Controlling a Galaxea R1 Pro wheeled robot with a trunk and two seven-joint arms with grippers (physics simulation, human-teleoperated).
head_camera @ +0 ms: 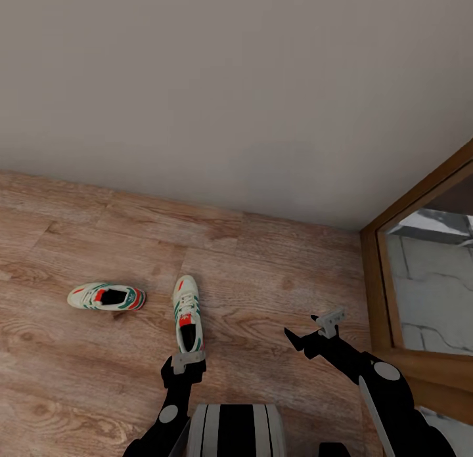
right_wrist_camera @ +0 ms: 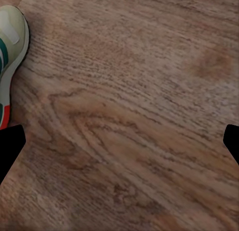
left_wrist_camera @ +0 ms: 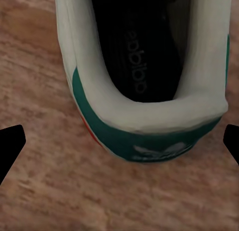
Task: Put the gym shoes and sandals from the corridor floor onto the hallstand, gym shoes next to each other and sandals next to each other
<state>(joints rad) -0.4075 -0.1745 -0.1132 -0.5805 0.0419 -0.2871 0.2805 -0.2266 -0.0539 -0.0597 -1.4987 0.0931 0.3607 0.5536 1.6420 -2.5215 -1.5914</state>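
- Two gym shoes on the corridor floor: near shoe toe toward the wall, far shoe lies crosswise, well apart to its left.
- Near shoe's insole print reads mirrored, roughly "adidas"; trefoil logo on the teal heel.
- Left gripper just above near shoe's heel, fingers spread, grasping nothing.
- Right gripper right of the near shoe, over bare floor, spread, empty.
- Near shoe's toe cut off in the left wrist view.

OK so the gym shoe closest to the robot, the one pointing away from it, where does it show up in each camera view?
Head view: the nearer gym shoe lies lower centre on the corridor floor, heel just ahead of the left end effector.
Left wrist view: its heel and opening sit between the open fingertips.
Right wrist view: its side is at the picture's edge.
Shared landmark: the teal stripe on white.
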